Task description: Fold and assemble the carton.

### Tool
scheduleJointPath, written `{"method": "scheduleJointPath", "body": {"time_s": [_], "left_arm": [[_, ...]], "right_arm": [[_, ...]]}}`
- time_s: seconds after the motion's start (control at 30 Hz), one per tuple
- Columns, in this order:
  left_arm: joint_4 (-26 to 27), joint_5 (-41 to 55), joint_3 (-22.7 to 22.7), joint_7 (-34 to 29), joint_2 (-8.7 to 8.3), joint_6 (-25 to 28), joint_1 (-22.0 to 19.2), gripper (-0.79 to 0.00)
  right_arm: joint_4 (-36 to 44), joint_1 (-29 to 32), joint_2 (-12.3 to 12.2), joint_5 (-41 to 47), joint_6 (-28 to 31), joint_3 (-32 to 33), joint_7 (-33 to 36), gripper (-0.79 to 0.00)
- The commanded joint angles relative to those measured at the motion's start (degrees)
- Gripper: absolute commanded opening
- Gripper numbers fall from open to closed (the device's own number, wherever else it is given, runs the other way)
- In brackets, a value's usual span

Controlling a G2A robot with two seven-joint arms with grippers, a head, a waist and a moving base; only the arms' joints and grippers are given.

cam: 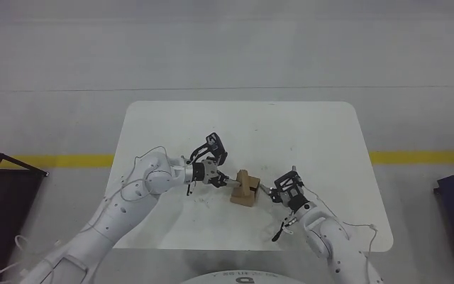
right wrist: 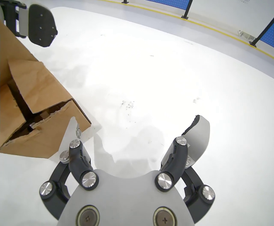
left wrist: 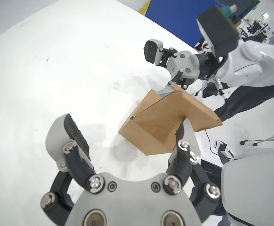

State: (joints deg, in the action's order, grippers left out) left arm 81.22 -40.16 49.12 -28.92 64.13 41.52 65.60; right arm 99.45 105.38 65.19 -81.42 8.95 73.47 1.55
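A small brown carton lies on the white table, partly folded, with loose flaps and a torn seam. My left gripper is open beside it. In the left wrist view one of its fingers sits under a raised flap of the carton, and the other finger is over bare table. My right gripper is open on the carton's opposite side. One of its fingers presses the carton wall, and the other finger is free.
The table top shows small dark scuff marks. A yellow line runs across the grey floor beyond the table's sides. Blue panels stand in the room behind.
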Motion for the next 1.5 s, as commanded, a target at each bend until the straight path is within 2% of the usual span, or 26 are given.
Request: {"method": "scheduleJointPath", "body": {"time_s": [0.0,0.3,0.6,0.83,1.07,1.23,1.47], "left_arm": [[-1.04,0.4,-0.35,0.22,0.13,-0.01,-0.15,0.0],[-4.47,0.37,-1.72,1.53,0.75,-0.75,-0.93,0.0],[-7.45,0.47,-2.47,2.14,1.29,-2.68,-1.61,0.0],[-8.98,0.28,-3.09,1.51,1.62,-3.33,-2.26,0.0],[-9.19,0.55,-3.29,1.81,1.88,-3.43,-2.58,0.0],[-9.06,0.22,-3.11,2.08,1.85,-3.37,-2.35,0.0],[-8.53,-0.22,-3.01,1.91,1.82,-3.56,-2.02,0.0]], "right_arm": [[-0.1,-0.94,0.14,-0.71,-0.62,-0.79,0.41,0.0],[0.33,-3.22,0.3,-2.68,-0.05,-1.75,0.84,0.0],[-0.1,-2.59,0.22,-2.93,1.05,-1.68,-0.91,0.0],[1.96,-0.86,0.16,3.04,0.87,1.16,-4.37,0.0],[7.0,1.57,-0.26,7.81,6.26,3.81,-5.68,0.0],[12.36,3.08,-0.81,3.17,10.48,3.73,-2.89,0.0],[14.93,1.45,-0.65,-3.9,7.82,0.24,3.13,0.0]]}}
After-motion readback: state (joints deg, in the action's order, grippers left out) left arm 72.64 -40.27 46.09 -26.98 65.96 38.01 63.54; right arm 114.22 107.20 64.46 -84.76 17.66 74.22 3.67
